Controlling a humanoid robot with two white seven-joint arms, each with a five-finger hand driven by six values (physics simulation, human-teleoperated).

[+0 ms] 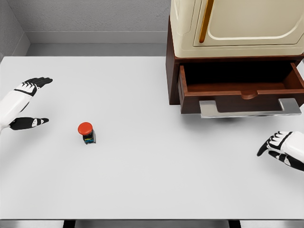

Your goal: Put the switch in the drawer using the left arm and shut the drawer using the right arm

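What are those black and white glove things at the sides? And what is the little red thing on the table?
Those are a robot's two hands, drawn by a computer, like in a video game. The picture comes from a camera on the robot's head, so you see what it sees looking down. The left robot hand comes in from the left and the right robot hand from the right. Both have open fingers and hold nothing. The little red thing is a switch with a round red button on top, standing on the white table. At the back right is a brown cabinet with an open drawer that has a grey handle. A cream-coloured box sits on top of it.
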